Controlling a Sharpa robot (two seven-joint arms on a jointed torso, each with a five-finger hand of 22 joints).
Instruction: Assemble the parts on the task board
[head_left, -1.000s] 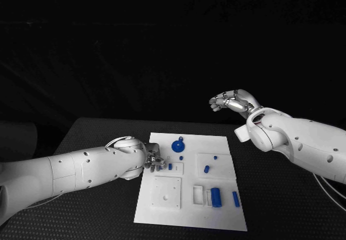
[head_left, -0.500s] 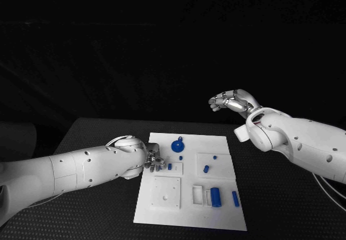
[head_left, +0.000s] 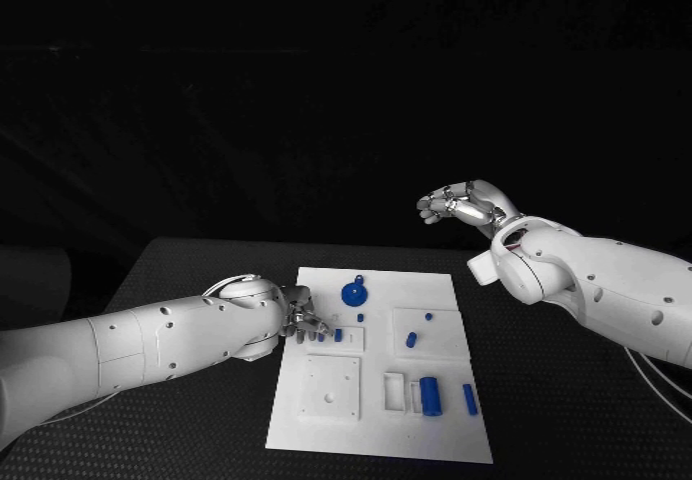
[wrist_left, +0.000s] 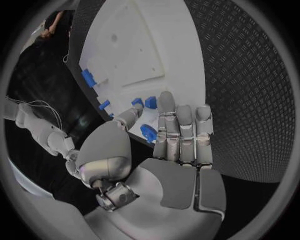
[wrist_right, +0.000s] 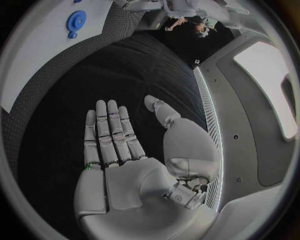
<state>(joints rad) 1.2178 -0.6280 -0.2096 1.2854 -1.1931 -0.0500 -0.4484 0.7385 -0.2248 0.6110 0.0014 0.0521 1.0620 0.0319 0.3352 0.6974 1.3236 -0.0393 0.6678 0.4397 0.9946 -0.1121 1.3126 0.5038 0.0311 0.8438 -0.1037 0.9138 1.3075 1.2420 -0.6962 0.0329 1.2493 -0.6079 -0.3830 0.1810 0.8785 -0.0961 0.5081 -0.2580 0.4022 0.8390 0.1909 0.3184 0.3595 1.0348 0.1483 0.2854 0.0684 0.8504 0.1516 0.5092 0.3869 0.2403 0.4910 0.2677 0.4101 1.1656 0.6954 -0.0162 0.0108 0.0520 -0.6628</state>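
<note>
Left hand at the small pegs — right hand far off

We see the left hand (head_left: 300, 322) with fingers close together, holding nothing, just beside 2 blue pegs (wrist_left: 150, 102) on the task board (head_left: 381, 440); the right hand (head_left: 464, 206) hangs empty, well apart.

Looking like robot lab: black textured table (head_left: 188, 270) sitting in dark room, white rectangular task board (head_left: 433, 425) lying on it.

Left wrist view: left robot hand (wrist_left: 169, 150) over the task board (wrist_left: 156, 45), fingers (wrist_left: 184, 127) straight and close together, thumb (wrist_left: 128, 117) angled toward them. Small blue parts (wrist_left: 150, 132) lie just beyond and beneath the fingertips; contact cannot be confirmed. Another blue part (wrist_left: 88, 78) sits at a raised white block further along. Textured black bench (wrist_left: 250, 90) flanks the board.
</note>
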